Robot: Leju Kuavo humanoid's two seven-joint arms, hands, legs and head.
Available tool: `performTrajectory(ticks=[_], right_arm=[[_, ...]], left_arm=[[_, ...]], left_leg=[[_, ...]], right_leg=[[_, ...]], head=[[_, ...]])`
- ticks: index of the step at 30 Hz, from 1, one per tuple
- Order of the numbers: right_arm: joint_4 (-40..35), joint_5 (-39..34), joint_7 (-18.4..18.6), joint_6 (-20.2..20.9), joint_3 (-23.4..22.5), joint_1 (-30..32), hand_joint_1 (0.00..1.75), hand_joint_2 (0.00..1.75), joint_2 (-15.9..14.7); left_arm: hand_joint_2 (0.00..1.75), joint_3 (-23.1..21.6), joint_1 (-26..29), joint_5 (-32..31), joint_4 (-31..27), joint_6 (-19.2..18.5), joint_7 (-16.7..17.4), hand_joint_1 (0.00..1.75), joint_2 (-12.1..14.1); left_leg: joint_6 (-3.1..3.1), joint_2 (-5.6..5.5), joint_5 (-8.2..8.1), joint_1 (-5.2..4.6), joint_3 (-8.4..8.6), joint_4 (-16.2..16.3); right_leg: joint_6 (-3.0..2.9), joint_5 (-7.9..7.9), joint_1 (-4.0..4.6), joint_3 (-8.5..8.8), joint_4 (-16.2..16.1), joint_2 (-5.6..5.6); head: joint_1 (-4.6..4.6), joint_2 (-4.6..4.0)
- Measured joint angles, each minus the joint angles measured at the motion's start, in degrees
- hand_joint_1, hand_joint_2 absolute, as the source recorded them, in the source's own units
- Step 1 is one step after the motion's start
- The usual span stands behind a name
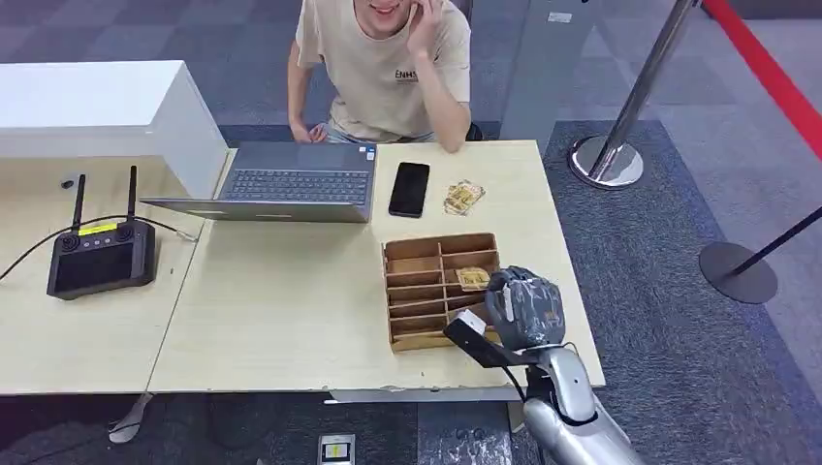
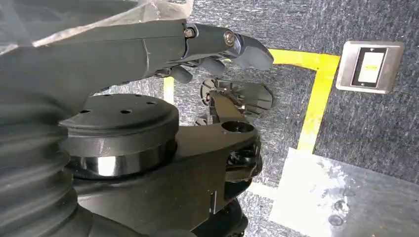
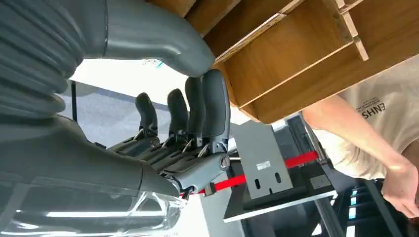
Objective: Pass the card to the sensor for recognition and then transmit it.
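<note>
- The step in hand looks like the pick-up: the right robot hand (image 1: 524, 308) hovers over the right end of the wooden organizer tray (image 1: 415, 266), which sits on the counter (image 1: 281, 310) at about 4 o'clock from the laptop (image 1: 291, 184).
- A card (image 1: 473, 278) lies in one of the tray's right-hand compartments, just at 11 o'clock from the right robot hand and apparently not yet held.
- In the right wrist view the right robot hand's (image 3: 183, 128) index fingertip meets the thumb tip, with nothing between them: pinched and empty, close under the tray's wooden wall (image 3: 296, 59).
- The left robot hand (image 2: 217, 47) hangs over the carpeted floor; its fingers look loosely curled with nothing in them, though I cannot tell for certain how closed they are.
- A second small stack of cards (image 1: 463, 198) lies on the counter at 12 o'clock from the tray, just beside a black phone (image 1: 409, 189).
- A person (image 1: 388, 68) sits behind the counter at 12 o'clock, leaning on an elbow.
- I cannot tell which object is the sensor; a black controller with antennas (image 1: 100, 254) sits far off at 9 o'clock.
- Next move, by my judgement: lower the fingers into the compartment and pinch the thin, flat card by an edge, since the dividers leave little room.
</note>
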Motion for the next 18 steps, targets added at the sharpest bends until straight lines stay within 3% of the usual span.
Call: performTrajectory(ticks=[5, 11, 16, 18], right_arm=[[0.0, 0.0, 0.0, 0.0, 0.0, 0.0, 1.15, 1.75, 0.0], [0.0, 0.0, 0.1, 0.0, 0.1, 0.0, 0.93, 1.75, 0.0], [0.0, 0.0, 0.1, 0.0, 0.1, 0.0, 1.01, 1.75, 0.0], [0.0, 0.0, 0.1, 0.0, 0.1, 0.0, 1.13, 1.75, 0.0]], left_arm=[[1.75, 0.0, 0.0, 0.0, 0.0, 0.0, 0.0, 0.00, 0.0], [1.75, 0.0, 0.0, 0.0, 0.0, 0.0, 0.0, 0.00, 0.0], [1.75, 0.0, 0.0, 0.0, 0.0, 0.0, 0.0, 0.00, 0.0], [1.75, 0.0, 0.0, 0.0, 0.0, 0.0, 0.0, 0.00, 0.0]], left_leg=[[0.00, 0.00, 0.00, 0.00, 0.00, 0.0], [0.00, 0.00, 0.00, 0.00, 0.00, 0.0], [0.00, 0.00, 0.00, 0.00, 0.01, 0.0], [0.00, 0.00, 0.00, 0.00, 0.01, 0.0]], right_leg=[[0.00, 0.00, 0.00, 0.00, 0.0, 0.00], [0.00, 0.00, 0.00, 0.00, 0.0, 0.00], [0.00, 0.00, 0.00, 0.00, 0.0, 0.00], [0.00, 0.00, 0.00, 0.00, 0.0, 0.00]], head=[[-0.02, 0.00], [-0.02, 0.00], [-0.02, 0.00], [-0.02, 0.00]])
